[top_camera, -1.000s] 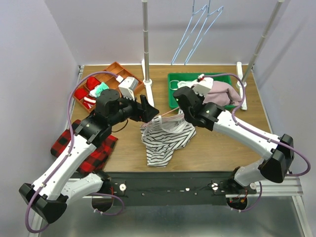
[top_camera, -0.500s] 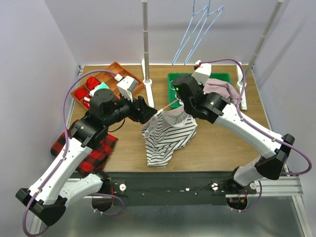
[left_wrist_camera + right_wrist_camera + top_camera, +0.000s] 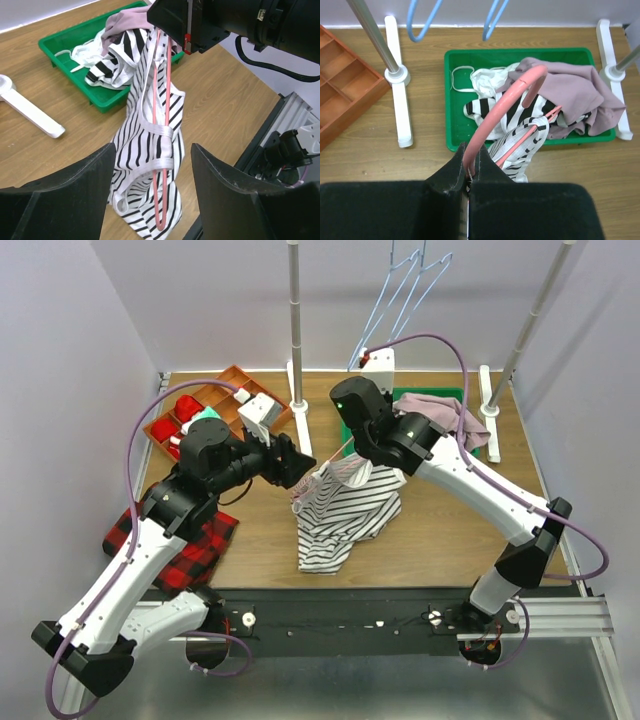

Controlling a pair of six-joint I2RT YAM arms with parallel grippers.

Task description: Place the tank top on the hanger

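Right now we have the right gripper point(image 3: 470, 172) clamped tight on the hanger point(image 3: 504, 102), just below its hook, and it holds the wire up off the table. The tank top point(image 3: 142, 150) hangs below that grip. At least one narrow strap point(image 3: 162, 132) is looped around the pink wire, and the rest of the cloth sags down, with its lower part resting on the wood under the right gripper.

Our left gripper point(image 3: 298, 468) stands with its jaws wide apart and nothing between them. The tank top lies straight ahead of it, close to its fingertips, on the line that runs out through the gap. We judge that the cloth is not yet inside the jaws.

From the left wrist, the hanger's long axis runs from the right gripper above down toward the near edge, crossing the gap almost squarely. So the left jaws face the wire and strap side-on.

We judge the left arm to be the one for the next move, since it is free and nearest the loose cloth. It would need to reach forward, take the hanging fabric beside the wire and draw it over the hanger's other shoulder. From the top view we cannot tell whether the second strap is on the wire.

Beyond the right gripper sits the green tray point(image 3: 451, 100) with other garments in it.
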